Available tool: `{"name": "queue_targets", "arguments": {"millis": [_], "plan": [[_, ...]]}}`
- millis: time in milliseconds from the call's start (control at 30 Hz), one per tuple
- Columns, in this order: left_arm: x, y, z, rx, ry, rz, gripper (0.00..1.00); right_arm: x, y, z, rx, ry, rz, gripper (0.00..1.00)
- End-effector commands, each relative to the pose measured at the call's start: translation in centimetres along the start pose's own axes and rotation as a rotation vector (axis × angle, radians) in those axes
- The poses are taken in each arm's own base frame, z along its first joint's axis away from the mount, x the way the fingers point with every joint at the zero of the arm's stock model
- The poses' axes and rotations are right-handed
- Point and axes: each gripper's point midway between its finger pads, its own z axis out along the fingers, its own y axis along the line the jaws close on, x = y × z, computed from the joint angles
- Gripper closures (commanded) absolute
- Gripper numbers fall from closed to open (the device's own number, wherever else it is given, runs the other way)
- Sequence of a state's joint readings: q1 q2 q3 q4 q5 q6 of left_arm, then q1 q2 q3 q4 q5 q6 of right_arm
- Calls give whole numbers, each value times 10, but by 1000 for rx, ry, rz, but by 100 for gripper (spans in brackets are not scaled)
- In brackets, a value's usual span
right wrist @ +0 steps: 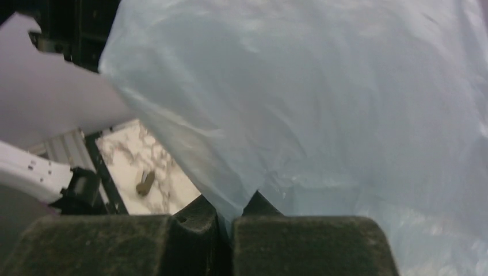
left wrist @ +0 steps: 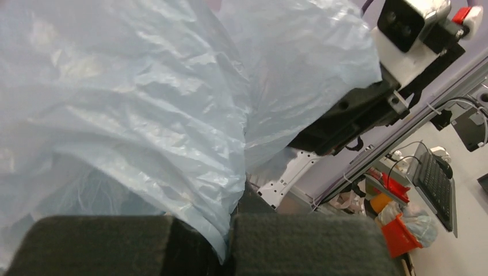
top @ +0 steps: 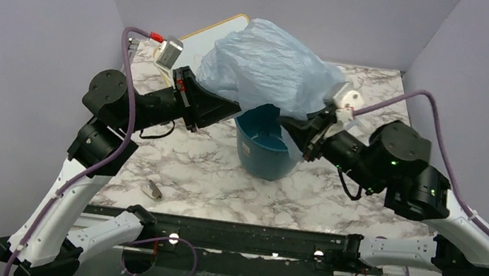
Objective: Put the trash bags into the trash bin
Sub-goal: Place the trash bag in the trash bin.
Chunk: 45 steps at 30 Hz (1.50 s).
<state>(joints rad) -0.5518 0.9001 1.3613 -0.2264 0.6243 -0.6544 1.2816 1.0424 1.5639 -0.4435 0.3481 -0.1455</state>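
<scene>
A pale-blue translucent trash bag point(top: 269, 66) billows in the air between both arms, right above the teal trash bin point(top: 265, 149) that stands mid-table. My left gripper point(top: 229, 110) is shut on the bag's left edge, the film pinched between its dark pads point(left wrist: 227, 236). On the other side my right gripper point(top: 298, 129) is shut on the bag's right edge, with film caught in the slit of its jaws point(right wrist: 229, 221). The bag point(left wrist: 144, 103) fills most of both wrist views point(right wrist: 322, 98). The bin's far rim is hidden behind the bag.
A small tan object point(top: 154, 189) lies on the marble table point(top: 187, 173) near the front left; it also shows in the right wrist view point(right wrist: 145, 183). A flat cream board point(top: 209, 33) leans at the back wall. Grey walls enclose three sides.
</scene>
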Motion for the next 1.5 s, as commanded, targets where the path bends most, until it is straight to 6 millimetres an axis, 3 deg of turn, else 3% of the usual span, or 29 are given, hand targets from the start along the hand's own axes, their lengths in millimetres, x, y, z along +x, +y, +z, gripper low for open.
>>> {"name": "queue_targets", "arguments": {"millis": [0,267,467,567,733,900,1067,1200,1333,1400,1467], "plan": [[-10,-9,-6,-9,-18,19,100,43,23,-6,-113,200,-5,98],[-11,-1,-9,-70,-13,13,100,43,24,-8,-113,197,27,97],[-8,9,-1,-91,4,-7,100,58,-25,3,213,211,-7,96],[-10,12,4,-99,11,-9,100,69,-33,12,282,256,-50,96],[-13,18,5,-130,6,-11,100,81,-48,32,242,278,-9,98],[-9,40,7,-227,2,-60,100,118,-66,53,103,410,61,98],[-11,42,14,-218,15,-56,100,142,-88,69,12,454,171,98],[-24,40,19,-218,1,-18,100,147,-86,79,-69,460,213,97],[-44,32,22,-217,-18,29,100,153,-62,76,-238,495,231,95],[-50,29,22,-217,-25,49,100,155,-58,73,-257,518,244,89],[-49,32,22,-231,-17,50,100,145,-64,67,-215,504,228,78]]}}
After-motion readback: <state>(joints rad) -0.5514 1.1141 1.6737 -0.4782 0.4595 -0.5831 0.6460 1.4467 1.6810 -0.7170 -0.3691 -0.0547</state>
